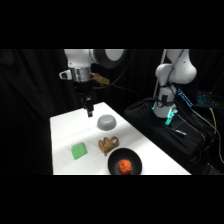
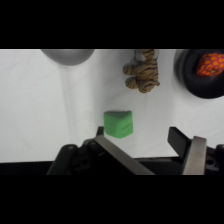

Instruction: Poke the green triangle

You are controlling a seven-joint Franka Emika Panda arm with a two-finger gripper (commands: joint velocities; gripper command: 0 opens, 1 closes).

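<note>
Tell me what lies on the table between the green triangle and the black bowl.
In the side view, the brown striped toy lies between the green triangle and the black bowl. In the wrist view it sits off that line.

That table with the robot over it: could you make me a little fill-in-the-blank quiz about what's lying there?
1. The only green thing is the ____, lying flat on the table.
2. The bowl is coloured ____.
3. Inside the bowl sits something ____ in colour.
4. The brown toy lies between the bowl and the grey ____.

Missing words: triangle; black; orange-red; dome.
</note>
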